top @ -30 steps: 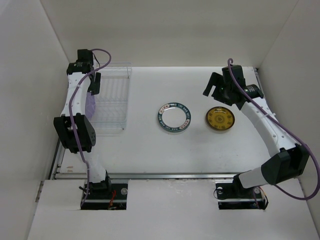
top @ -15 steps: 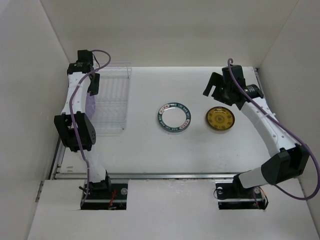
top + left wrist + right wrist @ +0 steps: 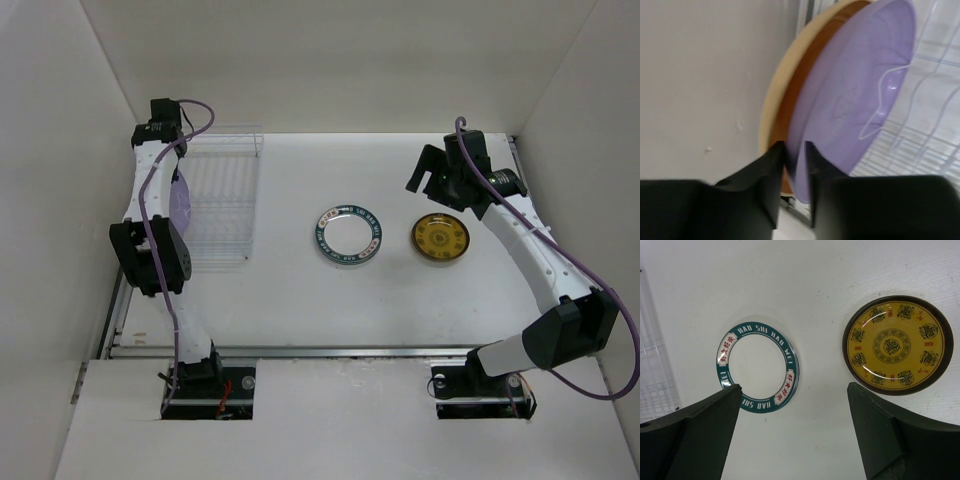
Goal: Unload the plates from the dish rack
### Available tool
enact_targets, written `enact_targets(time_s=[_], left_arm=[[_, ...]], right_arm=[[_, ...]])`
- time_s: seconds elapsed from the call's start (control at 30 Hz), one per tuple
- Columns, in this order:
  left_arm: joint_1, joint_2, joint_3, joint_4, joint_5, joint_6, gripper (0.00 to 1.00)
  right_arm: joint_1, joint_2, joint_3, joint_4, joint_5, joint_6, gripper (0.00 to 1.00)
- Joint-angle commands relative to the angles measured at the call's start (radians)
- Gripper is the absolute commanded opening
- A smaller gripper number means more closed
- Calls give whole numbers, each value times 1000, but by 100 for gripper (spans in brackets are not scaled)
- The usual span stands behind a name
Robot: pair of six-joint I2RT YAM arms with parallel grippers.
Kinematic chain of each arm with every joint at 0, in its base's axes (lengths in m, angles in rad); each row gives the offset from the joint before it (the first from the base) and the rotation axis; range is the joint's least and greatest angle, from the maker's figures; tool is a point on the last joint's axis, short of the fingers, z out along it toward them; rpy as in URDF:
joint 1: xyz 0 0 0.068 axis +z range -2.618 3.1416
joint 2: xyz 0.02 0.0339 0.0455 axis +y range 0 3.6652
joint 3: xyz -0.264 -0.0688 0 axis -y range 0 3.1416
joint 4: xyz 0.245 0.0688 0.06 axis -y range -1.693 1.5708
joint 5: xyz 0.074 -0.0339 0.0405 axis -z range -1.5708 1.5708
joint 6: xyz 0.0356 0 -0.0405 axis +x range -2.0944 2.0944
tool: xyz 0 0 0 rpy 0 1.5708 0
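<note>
L hand (image 3: 794, 150) astride purple plate (image 3: 855, 90) rim, apparently pinching, in rack (image 3: 225, 205)

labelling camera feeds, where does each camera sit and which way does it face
Top external: fixed above and behind, looking down on the table; left arm and right arm show.
Left wrist: on the left arm, facing the purple plate in the dish rack; left gripper pinches its rim.
Right wrist: on the right arm, looking down at the table past the open right gripper.
Shared: top and right wrist both show teal-rimmed plate and yellow plate.
</note>
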Motion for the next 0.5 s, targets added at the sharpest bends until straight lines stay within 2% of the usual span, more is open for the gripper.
enact_targets(time_s=[0.0, 0.03, 0.3, 0.47], left_arm=[[8, 18, 22, 0, 15, -15, 15], [8, 18, 22, 0, 15, -15, 0], [8, -64, 22, -24, 35, -15, 0], [-15, -141, 95, -58, 57, -3, 0]], right_arm=[[11, -1, 46, -4, 19, -6, 92], [11, -1, 46, -4, 19, -6, 92], [11, -1, 46, -4, 19, -6, 92], [11, 8, 46, -4, -1, -15, 92]])
